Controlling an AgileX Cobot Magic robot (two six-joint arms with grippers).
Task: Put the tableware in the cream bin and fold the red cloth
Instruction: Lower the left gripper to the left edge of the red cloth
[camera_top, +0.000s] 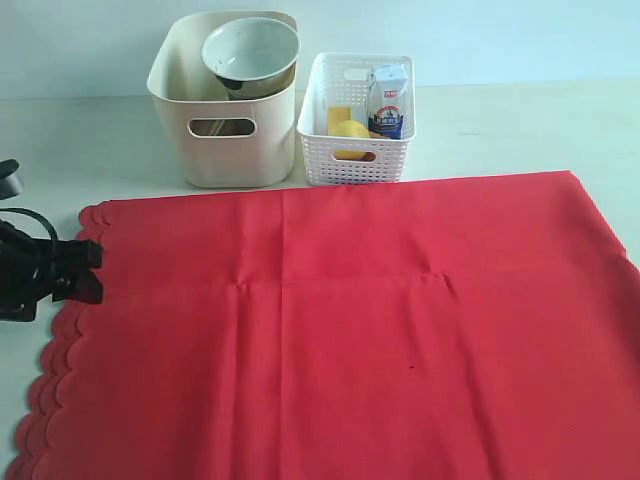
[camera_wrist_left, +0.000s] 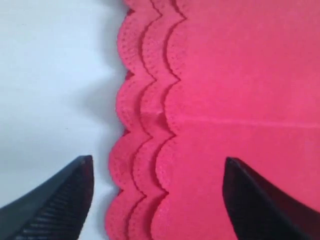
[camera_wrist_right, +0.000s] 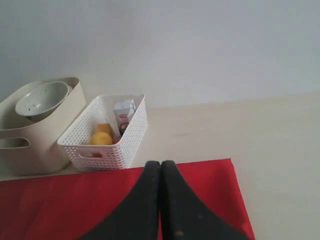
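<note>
The red cloth (camera_top: 380, 330) lies flat across the table, its scalloped edge at the left. In the left wrist view the red cloth (camera_wrist_left: 240, 75) shows three stacked scalloped layers. My left gripper (camera_top: 92, 272) is at that edge and stands open (camera_wrist_left: 158, 162), one finger over bare table, the other over the cloth, holding nothing. The cream bin (camera_top: 225, 150) stands at the back with a white bowl (camera_top: 250, 50) tilted in its top. My right gripper (camera_wrist_right: 161, 164) is shut and empty short of the cloth's (camera_wrist_right: 60, 200) far right corner. It is out of the exterior view.
A white perforated basket (camera_top: 355, 150) stands right of the bin, holding a milk carton (camera_top: 388, 100) and a lemon (camera_top: 350, 130). Bare table (camera_top: 60, 150) runs along the left and behind the cloth.
</note>
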